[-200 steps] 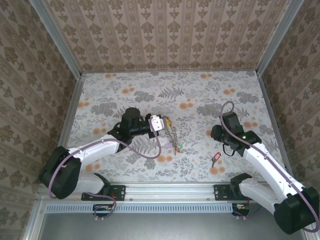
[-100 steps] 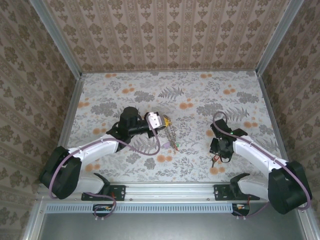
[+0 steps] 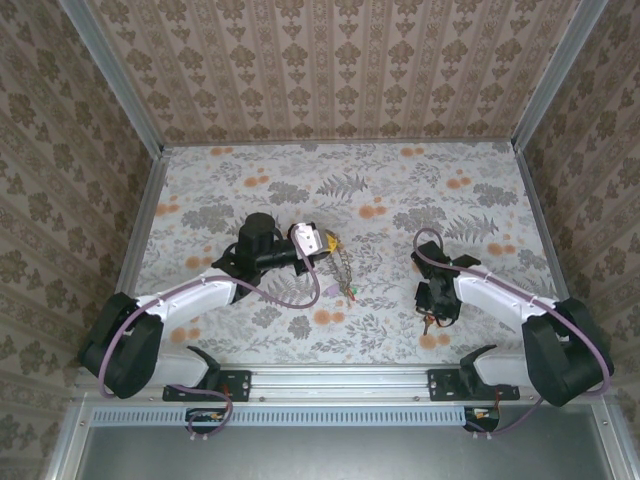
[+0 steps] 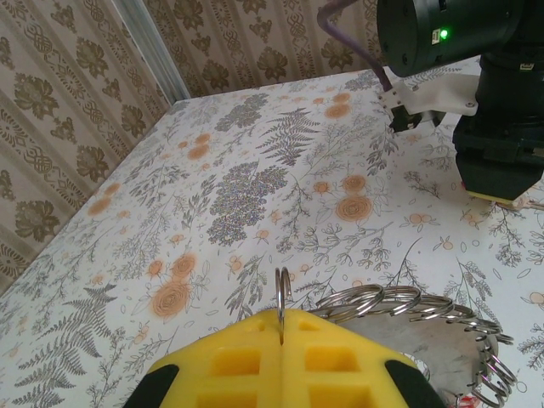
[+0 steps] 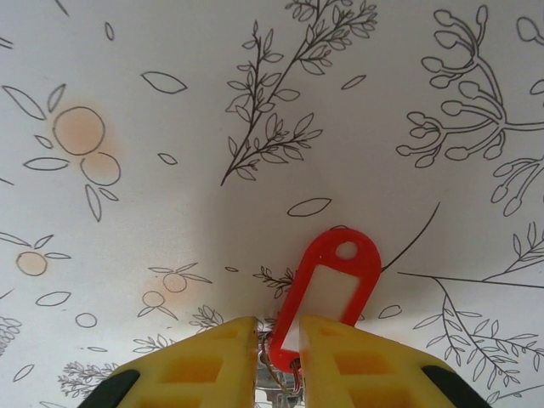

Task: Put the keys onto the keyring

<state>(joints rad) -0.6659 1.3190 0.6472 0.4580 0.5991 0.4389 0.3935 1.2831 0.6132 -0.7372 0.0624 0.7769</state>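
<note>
While my left end effector (image 4: 280, 327) clamps the keyring (image 4: 382, 299), the right end effector (image 5: 279, 336) narrowly straddles the red-tagged key (image 5: 327, 285); I cannot tell if it grips. Threading is not yet done.

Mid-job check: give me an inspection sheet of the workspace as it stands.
Surface: floral table, nothing spilled.
Job's things: keyring pinched at one end by left gripper, small coloured tags by its free end; red-tagged key lying on the table.
Clutter: nothing seen.
Grippers: left gripper shut on keyring; right gripper straddles the red-tagged key, grip unconfirmed.
Cables: purple cable loops at each wrist.
Surroundings: patterned walls, metal frame.
</note>
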